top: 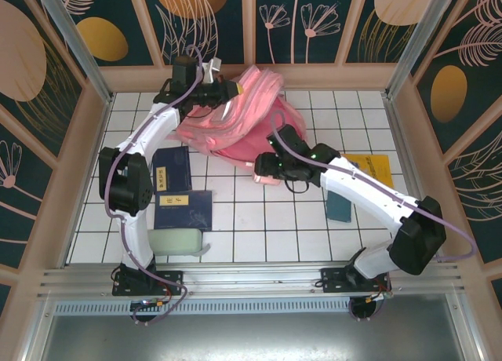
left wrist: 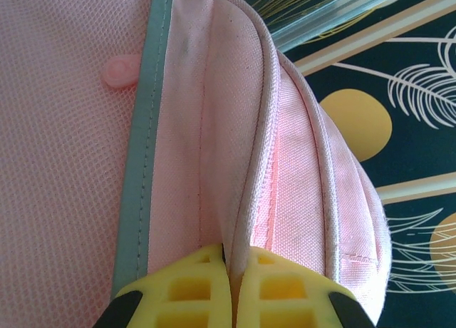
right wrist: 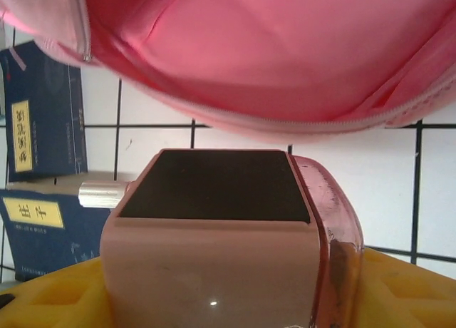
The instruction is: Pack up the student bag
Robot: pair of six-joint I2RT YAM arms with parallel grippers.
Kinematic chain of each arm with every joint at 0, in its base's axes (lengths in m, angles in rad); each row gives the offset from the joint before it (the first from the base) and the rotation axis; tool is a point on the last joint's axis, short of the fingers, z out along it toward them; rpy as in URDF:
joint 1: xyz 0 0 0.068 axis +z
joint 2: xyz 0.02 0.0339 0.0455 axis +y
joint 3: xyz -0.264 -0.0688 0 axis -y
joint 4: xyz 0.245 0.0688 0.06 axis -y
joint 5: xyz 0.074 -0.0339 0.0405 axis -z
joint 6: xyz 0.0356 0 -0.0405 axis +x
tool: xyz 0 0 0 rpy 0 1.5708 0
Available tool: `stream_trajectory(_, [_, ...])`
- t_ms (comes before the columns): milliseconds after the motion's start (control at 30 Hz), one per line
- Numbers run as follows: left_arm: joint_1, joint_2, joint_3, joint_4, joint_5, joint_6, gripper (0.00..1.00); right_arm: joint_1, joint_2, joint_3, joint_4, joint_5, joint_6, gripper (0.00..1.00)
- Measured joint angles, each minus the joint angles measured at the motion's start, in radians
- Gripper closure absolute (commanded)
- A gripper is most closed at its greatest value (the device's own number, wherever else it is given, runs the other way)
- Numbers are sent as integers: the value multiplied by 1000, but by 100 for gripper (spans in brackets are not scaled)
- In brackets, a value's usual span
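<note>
**Top view.** The student bag lies at the far centre of the tiled table, its mouth toward the R gripper. That gripper sits just before the opening w/ a small pink box. The L gripper is at the bag's upper rim. Two blue books lie beside the L arm, w/ a pale green pouch nearer the bases. A yellow book and a teal item lie by the R arm.

**L wrist view.** The yellow fingers are pressed together, pinching the bag's edge fabric beside the zip. Hold that pinch high so the mouth gapes.

**R wrist view.** The fingers clamp the small pink box from both sides. It has a dark top face and a metal stub on its left. The bag's pink lining opens directly ahead, w/ the lower zip rim just beyond the box. Step in hand, prob.: box into the main compartment. Carry it over the lower rim, not into it. Mind the stub doesn't snag the zip. Let go only once the box is well inside.
</note>
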Motion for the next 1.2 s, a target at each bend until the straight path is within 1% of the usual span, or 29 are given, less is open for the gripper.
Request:
stream_trajectory(267, [0,3,55,-66,1,-12,100,-120,-38,26,50,-19,-9,45])
stream_trajectory(433, [-1,3,78,-93,2,-14,100,-175,-40,58,103,-31,-8,45])
stream_trajectory(600, [-8,3,88,-111,9,-14,100,-202,-32,90,138,-46,-7,45])
stream_trajectory(767, [-11,3,103,-121,21,-15,100,-216,8,106,170,-42,-6,44])
stream_trajectory(933, [-11,10,124,-123,50,-29,100,-270,39,106,177,-32,-4,44])
stream_trajectory(1033, [-11,12,135,-124,64,-30,100,-283,55,107,188,-18,-6,44])
stream_trajectory(1200, [-13,12,138,-123,100,-30,100,-294,138,131,206,-21,-7,44])
